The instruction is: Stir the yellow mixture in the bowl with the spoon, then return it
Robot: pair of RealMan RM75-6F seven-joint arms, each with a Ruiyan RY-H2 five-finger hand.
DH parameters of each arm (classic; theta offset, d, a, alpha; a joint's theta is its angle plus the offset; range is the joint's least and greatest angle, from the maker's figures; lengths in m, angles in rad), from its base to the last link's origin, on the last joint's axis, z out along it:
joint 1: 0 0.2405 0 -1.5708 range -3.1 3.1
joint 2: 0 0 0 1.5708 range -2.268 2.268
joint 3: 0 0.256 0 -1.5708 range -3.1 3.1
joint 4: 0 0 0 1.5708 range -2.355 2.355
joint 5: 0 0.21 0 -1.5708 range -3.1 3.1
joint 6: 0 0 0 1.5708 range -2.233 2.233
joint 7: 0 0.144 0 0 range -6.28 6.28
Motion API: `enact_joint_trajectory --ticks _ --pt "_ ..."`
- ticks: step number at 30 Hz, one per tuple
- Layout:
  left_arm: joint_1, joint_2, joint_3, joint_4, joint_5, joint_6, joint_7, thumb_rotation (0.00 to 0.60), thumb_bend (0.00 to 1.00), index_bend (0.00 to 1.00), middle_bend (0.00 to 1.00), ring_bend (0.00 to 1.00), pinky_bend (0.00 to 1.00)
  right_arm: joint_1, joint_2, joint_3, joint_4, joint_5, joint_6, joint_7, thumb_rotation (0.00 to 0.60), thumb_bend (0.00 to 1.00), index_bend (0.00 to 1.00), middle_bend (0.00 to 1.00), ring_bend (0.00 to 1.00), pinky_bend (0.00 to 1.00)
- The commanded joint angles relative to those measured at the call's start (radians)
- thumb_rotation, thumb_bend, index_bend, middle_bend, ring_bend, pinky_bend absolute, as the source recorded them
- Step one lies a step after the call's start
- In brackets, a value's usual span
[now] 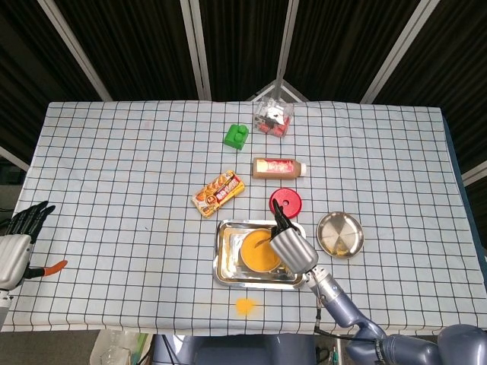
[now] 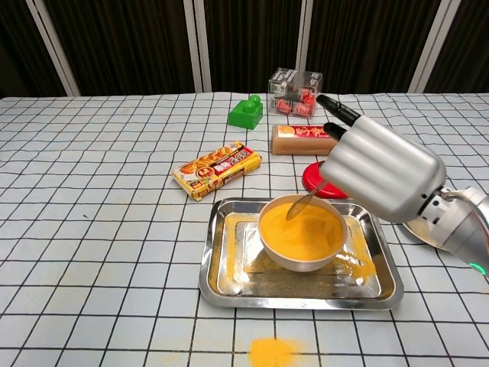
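Dark curtains hang behind a bench covered in a checked cloth. The right hand is closed on the handle of the spoon, whose blade dips into the yellow mixture just below and left of the hand. The spoon looks thin, stiff, light metal, likely slick where coated, so it is best held high on the handle, clear of the bowl's contents. The bowl is nearly full of the mixture and looks light enough to slide or slop under a hard stir; it sits in a shallow metal tray, which carries yellow smears beneath the hand. A yellow spill lies on the cloth nearer than the tray. The left hand rests far off at the bench edge, fingers apart and holding nothing.
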Motion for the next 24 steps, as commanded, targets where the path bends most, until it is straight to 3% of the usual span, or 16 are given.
enact_joint_trajectory --ticks 1,16,24 --pt "0.000 0.000 0.000 0.000 -0.001 -0.001 -0.002 0.600 0.00 0.00 0.00 0.00 0.00 0.007 -0.008 0.011 0.009 0.010 -0.012 -0.004 0.600 0.81 0.85 0.66 0.28 0.00" --pt "-0.001 0.002 0.000 0.001 0.001 -0.002 -0.004 0.600 0.00 0.00 0.00 0.00 0.00 0.010 -0.048 0.004 0.104 0.021 -0.034 0.018 0.600 0.81 0.85 0.66 0.28 0.00" --pt "-0.003 0.001 0.000 0.001 -0.001 -0.006 -0.003 0.600 0.00 0.00 0.00 0.00 0.00 0.000 -0.036 -0.021 0.099 0.003 -0.024 0.040 0.600 0.81 0.85 0.66 0.28 0.00"
